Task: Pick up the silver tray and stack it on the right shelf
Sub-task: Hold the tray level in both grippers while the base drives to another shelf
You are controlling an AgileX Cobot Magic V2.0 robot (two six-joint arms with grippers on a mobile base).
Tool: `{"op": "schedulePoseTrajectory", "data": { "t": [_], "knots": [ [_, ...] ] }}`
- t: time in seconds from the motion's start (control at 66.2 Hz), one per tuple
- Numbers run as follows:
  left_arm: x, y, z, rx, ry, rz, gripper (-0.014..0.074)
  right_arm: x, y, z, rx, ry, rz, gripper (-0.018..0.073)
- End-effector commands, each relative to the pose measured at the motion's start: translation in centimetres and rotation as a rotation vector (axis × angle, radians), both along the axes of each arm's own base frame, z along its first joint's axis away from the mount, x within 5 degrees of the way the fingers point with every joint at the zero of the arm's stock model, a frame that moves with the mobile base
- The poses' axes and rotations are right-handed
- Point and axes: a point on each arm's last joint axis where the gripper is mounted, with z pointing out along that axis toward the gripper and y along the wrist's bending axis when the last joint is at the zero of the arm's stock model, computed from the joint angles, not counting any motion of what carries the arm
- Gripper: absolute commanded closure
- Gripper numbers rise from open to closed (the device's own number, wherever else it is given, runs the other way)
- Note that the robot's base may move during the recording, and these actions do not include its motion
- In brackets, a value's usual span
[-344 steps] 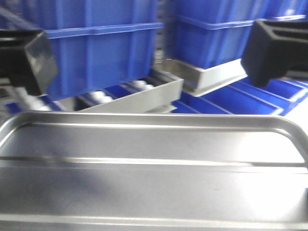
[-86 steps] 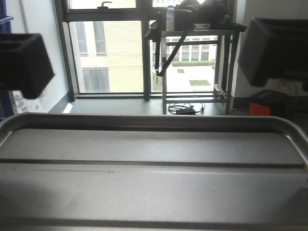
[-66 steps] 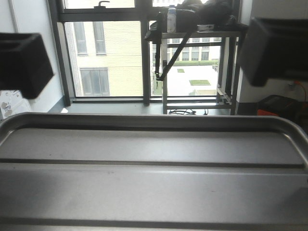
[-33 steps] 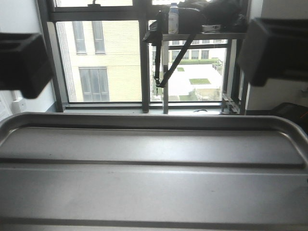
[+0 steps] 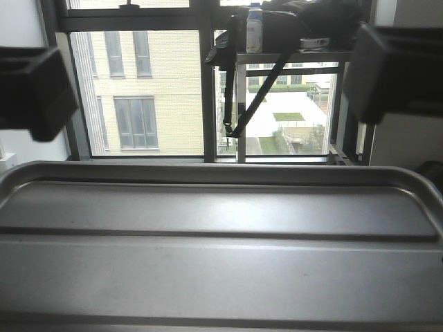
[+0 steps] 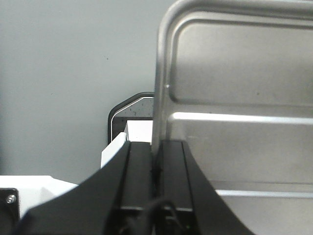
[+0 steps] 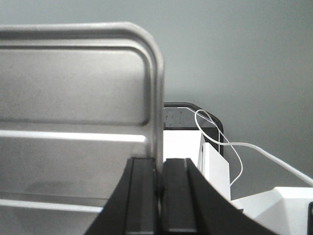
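Right up close, one silver tray [image 5: 221, 242] fills the bottom of the front view. It lies flat and is held up in the air. Two long ridges run across its floor.

Two grippers hold it, one at each short end. The left gripper [image 6: 156, 147] pinches the tray's left rim between its two black fingers [image 6: 139, 166], one finger outside the rim and one inside. The right gripper [image 7: 159, 164] pinches the right rim the same way. Both are squeezed tight on the metal. One thin white cable [image 7: 234, 147] loops beside the right gripper. Under the tray, both wrist views show white robot parts and a plain grey floor [image 6: 58, 63].

Further off stands a big window [image 5: 138, 90] with dark frames. In front of it is one metal stand [image 5: 239, 104]. On top of it sit one bottle [image 5: 255, 28] and one dark bag [image 5: 311, 17], with one strap [image 5: 252, 97] hanging down. Outside is one pale yellow building [image 5: 166, 76].

About five seconds ago, blue boxes and roller racks were behind the tray; now the window is there. Since half a second ago, the window frames and the stand have come to look a little larger. The tray and both grippers sit just as before.
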Motion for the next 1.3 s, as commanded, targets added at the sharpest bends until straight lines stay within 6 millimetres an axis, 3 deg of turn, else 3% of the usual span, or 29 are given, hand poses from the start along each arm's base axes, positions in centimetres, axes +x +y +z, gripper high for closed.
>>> {"op": "schedulePoseTrajectory", "data": {
  "t": [0.0, 1.285],
  "knots": [
    [-0.25, 1.61, 0.98, 0.114, -0.004, 0.035, 0.0694, 0.26, -0.51, 1.01, -0.004, -0.047, 0.001, 0.0487],
    [-0.25, 1.61, 0.98, 0.114, -0.004, 0.035, 0.0694, 0.08, -1.07, 0.86, -0.064, -0.023, -0.015, 0.0487]
  ]
}}
